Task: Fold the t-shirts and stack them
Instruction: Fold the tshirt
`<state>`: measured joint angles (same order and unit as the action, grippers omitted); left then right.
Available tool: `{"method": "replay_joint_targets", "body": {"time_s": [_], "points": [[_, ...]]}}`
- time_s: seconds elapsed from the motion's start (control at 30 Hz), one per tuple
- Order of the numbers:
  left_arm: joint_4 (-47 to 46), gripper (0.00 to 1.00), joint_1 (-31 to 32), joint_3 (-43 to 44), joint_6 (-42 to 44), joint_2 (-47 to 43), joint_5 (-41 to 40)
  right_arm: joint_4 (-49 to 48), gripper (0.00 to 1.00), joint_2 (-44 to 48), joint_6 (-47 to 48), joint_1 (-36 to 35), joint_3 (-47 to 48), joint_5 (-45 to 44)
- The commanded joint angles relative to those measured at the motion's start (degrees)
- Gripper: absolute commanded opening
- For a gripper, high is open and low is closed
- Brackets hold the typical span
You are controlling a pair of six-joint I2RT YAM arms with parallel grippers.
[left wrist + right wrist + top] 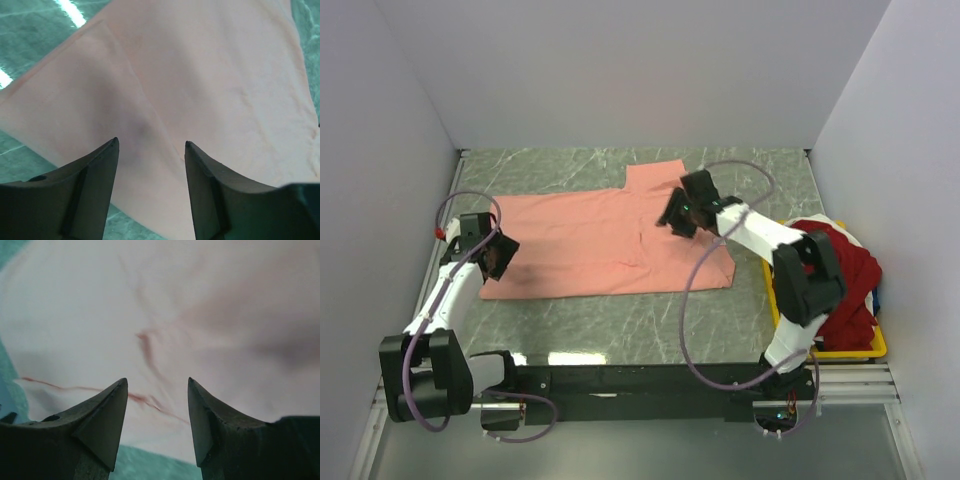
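Shirt (590, 245) lies flat; left gripper (502, 256) over its 9 o'clock edge, right gripper (673, 216) near 2 o'clock, both parted, seemingly empty.

My left arm (445, 295) stretches forward on its own side, left tool (498, 255) tipped downward, jaws standing apart. My right arm (760, 232) reaches forward and inward, right tool (672, 215) tipped downward, jaws likewise apart.

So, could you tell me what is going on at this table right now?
Two robot arms are working on a salmon-pink t-shirt that lies spread on the table. The left gripper hangs open over the shirt's left end and the right gripper hangs open over its right part; neither holds any cloth. A deep red t-shirt lies heaped in the yellow bin on the right.
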<state>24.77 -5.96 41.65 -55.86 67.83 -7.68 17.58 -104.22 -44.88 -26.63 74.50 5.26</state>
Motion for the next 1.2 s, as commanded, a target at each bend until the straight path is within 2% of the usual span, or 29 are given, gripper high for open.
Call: {"method": "replay_joint_targets", "body": {"time_s": [0.0,0.1,0.23,0.4,0.6,0.77,1.17], "points": [[-1.3,0.60,-1.3,-1.7,-1.3,-1.5,-0.9,-2.4,0.58,8.8,0.0,1.5,-11.5,-2.5],[-4.5,0.56,-2.0,-2.2,-1.6,0.2,0.5,-4.6,0.58,14.4,-0.7,2.8,-18.6,-3.7],[-8.3,0.53,-2.0,-1.6,-3.5,4.1,1.9,-4.9,0.57,13.0,-0.1,6.2,-18.9,-2.2],[-9.4,0.53,-1.9,-1.2,-6.1,10.6,1.7,-4.4,0.57,10.2,-0.6,7.0,-17.6,-2.2],[-11.4,0.53,-2.0,-5.4,-7.6,14.1,0.0,-7.3,0.57,11.3,-3.4,8.6,-25.7,-1.9],[-12.0,0.54,-2.0,-9.5,-7.3,12.2,-1.5,-7.6,0.58,14.8,-4.9,10.7,-33.5,-1.0],[-7.1,0.54,-1.9,-16.0,-7.5,0.8,-3.0,-3.5,0.59,33.3,-7.6,12.4,-49.5,2.1]]}}
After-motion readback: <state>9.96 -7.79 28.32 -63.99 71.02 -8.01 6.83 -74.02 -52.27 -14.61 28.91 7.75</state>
